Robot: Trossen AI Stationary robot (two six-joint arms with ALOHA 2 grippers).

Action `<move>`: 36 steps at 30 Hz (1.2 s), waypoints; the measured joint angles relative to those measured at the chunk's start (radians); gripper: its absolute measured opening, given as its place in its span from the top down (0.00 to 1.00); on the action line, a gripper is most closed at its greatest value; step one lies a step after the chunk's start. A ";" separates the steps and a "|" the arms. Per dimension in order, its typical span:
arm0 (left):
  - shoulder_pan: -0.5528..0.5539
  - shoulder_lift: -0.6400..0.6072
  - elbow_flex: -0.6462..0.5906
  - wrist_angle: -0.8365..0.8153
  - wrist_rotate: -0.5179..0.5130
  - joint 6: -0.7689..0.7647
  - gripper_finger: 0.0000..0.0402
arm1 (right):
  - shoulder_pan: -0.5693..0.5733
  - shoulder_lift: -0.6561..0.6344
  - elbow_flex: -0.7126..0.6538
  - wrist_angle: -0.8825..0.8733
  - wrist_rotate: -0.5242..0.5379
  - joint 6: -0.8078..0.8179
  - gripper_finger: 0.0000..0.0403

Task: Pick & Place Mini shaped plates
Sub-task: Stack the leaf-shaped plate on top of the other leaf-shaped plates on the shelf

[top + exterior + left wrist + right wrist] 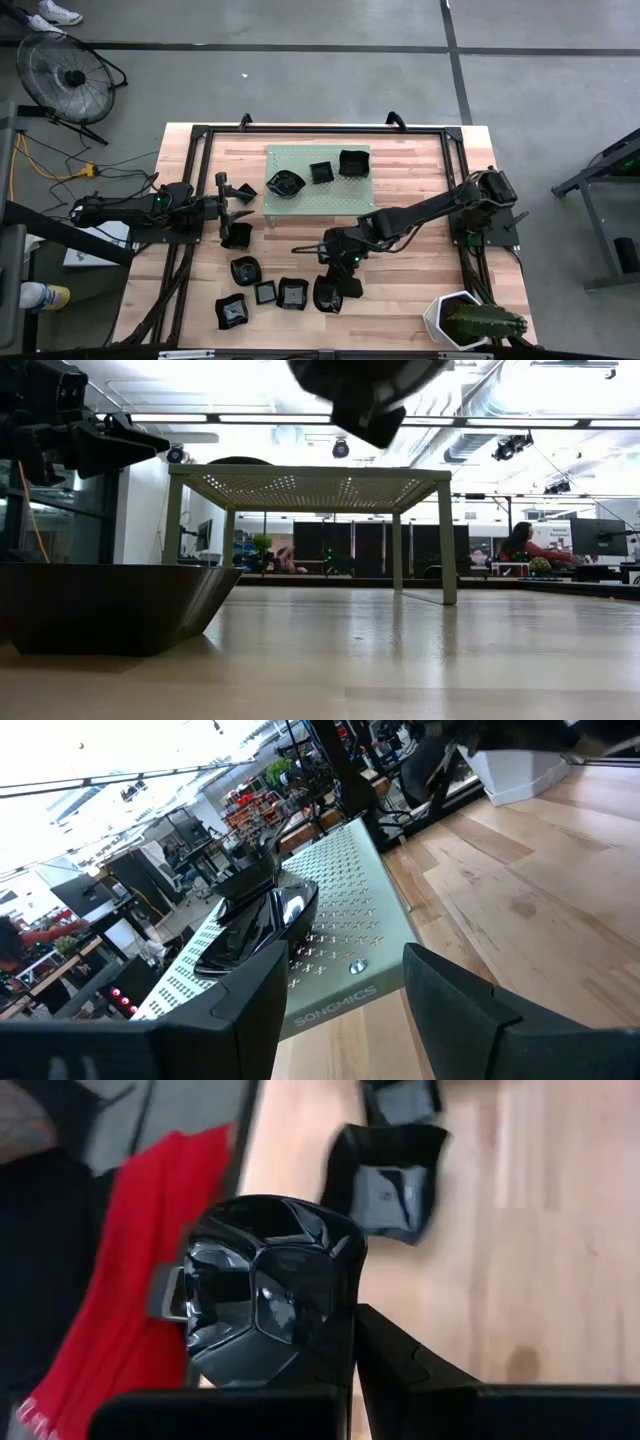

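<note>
A black dish [270,1295] is gripped in the right claw [340,287]; it should be lifted level toward the perforated stand [318,200]. The left claw [232,192] is held released beside that stand.

Three glossy black mini plates sit up on the perforated green shelf: a wavy-edged one [286,184] at its left end, a small square one [321,172] in the middle, a larger square one [353,162] at the right. Down on the wood, one dish [237,235] lies just off the shelf's left corner, and a loose row runs along the front: [245,270], [232,312], [265,292], [293,292]. One rounded, faceted plate [270,1300] is tilted on edge, clamped in the right gripper [338,285].
</note>
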 joint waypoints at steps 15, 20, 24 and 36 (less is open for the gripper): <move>0.000 0.000 0.000 0.000 0.000 0.000 0.52 | -0.041 -0.003 0.005 0.061 -0.058 -0.046 1.00; 0.000 0.000 0.000 0.000 0.000 0.000 0.52 | -0.063 -0.003 0.086 -0.019 -0.039 -0.113 1.00; 0.000 0.000 0.000 0.000 0.000 0.000 0.52 | -0.080 -0.003 0.173 -0.154 0.027 -0.176 1.00; 0.000 0.000 0.000 0.000 0.000 0.000 0.52 | -0.142 -0.003 0.239 -0.212 0.276 -0.177 1.00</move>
